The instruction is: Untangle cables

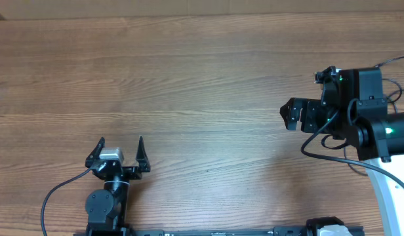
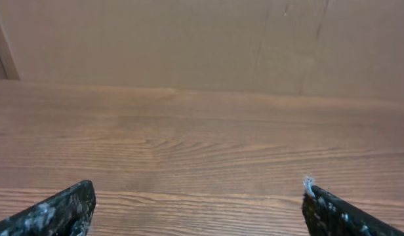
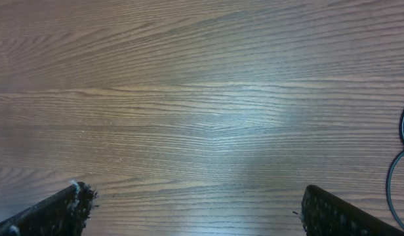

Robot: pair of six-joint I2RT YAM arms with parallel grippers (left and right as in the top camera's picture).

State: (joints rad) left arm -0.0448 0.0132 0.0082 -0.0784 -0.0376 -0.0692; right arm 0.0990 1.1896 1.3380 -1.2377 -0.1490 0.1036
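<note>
My left gripper [image 1: 121, 141] is open and empty near the table's front left; the left wrist view [image 2: 199, 196] shows only bare wood between its fingers. My right gripper [image 1: 286, 117] is open and empty at the right side, pointing left; it also shows in the right wrist view [image 3: 194, 196] over bare wood. A thin black cable [image 3: 400, 154] loops at the right edge of the right wrist view. Thin black cord [image 1: 393, 60] also shows past the right arm in the overhead view. No plug ends or knot are visible; most of the cables are hidden or out of view.
The wooden table [image 1: 189, 78] fills the overhead view. The right arm's black body [image 1: 359, 111] and white base [image 1: 392, 190] stand at the right edge. A thicker black wire [image 1: 58, 193] runs from the left arm. A wall [image 2: 189, 39] stands behind the table.
</note>
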